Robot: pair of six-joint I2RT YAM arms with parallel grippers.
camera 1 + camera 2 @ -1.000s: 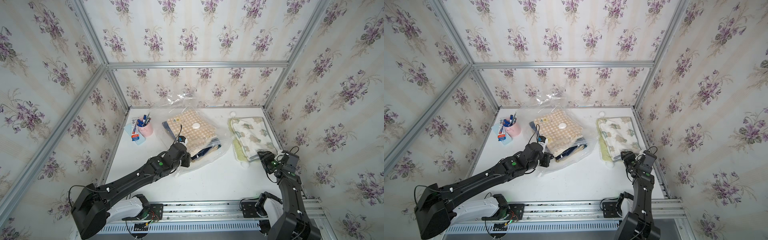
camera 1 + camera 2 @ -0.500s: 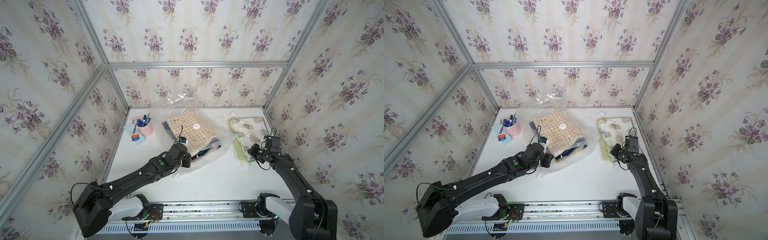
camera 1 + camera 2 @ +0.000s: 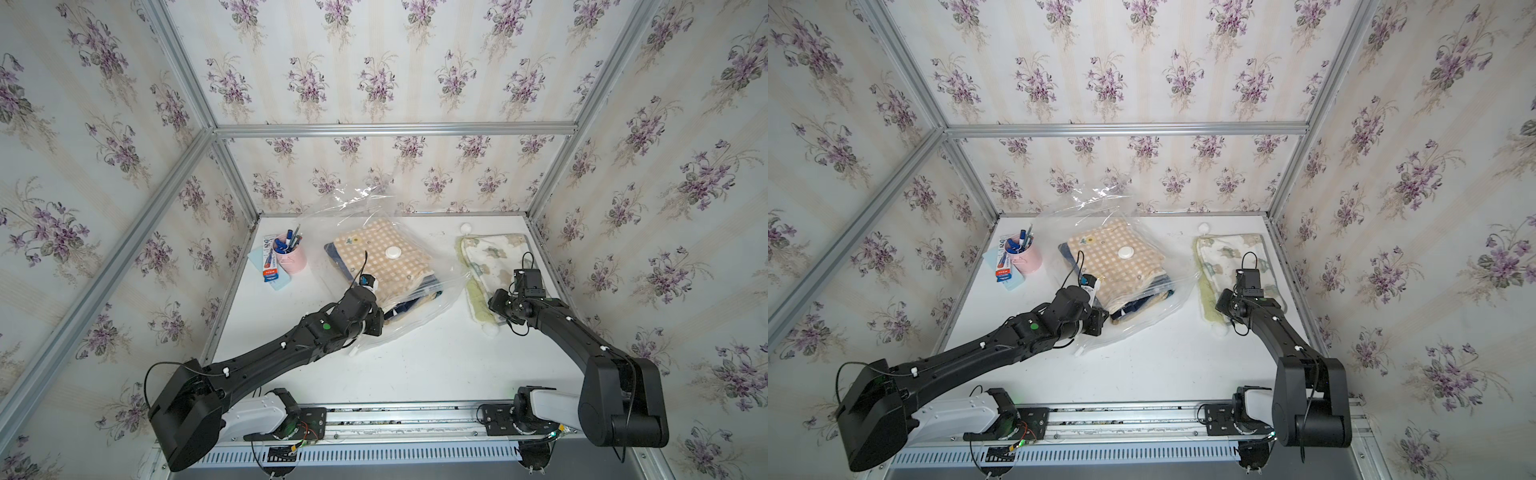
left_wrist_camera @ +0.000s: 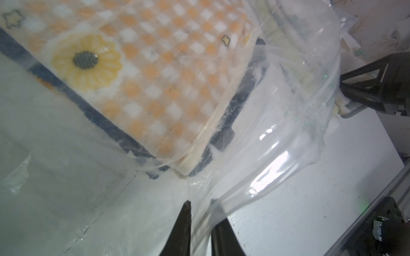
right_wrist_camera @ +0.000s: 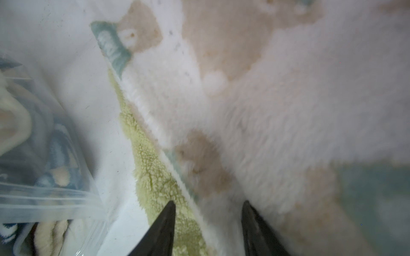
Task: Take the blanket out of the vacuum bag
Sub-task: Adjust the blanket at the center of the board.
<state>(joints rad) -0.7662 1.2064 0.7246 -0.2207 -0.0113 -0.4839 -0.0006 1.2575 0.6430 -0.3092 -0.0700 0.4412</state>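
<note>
Vacuum bag [image 3: 448,286] lies mid-table, a bit toward the back, with its white valve disc [image 3: 392,252] facing up. Inside is a folded orange-and-white checked blanket [image 3: 380,270], on top of a navy one [image 3: 411,305]; both are fully inside the plastic. The bag's far part stands up crumpled near the back wall.

Left gripper [image 4: 202,206] is at the bag's near edge, fingers nearly together and pinching a fold of the clear film. Nothing but plastic is between them.

Right gripper [image 5: 208,206] has its fingers apart with nothing between them, low over the near left edge of a bear-print blanket [image 3: 494,257]. Can't tell if it touches. That blanket lies flat outside the bag at the table's right, close to the right wall, green fleece underside showing along its edge. The bag's zip-seal strip [image 5: 44,197] is near that edge, apart from it.

Pink cup [image 3: 293,262] at back left holds pens [image 3: 291,241], with packets [image 3: 270,266] just beside it.

Table [image 3: 415,374] is bare in front of the bag and between the arms — only a narrow gap between bag and bear-print blanket.
</note>
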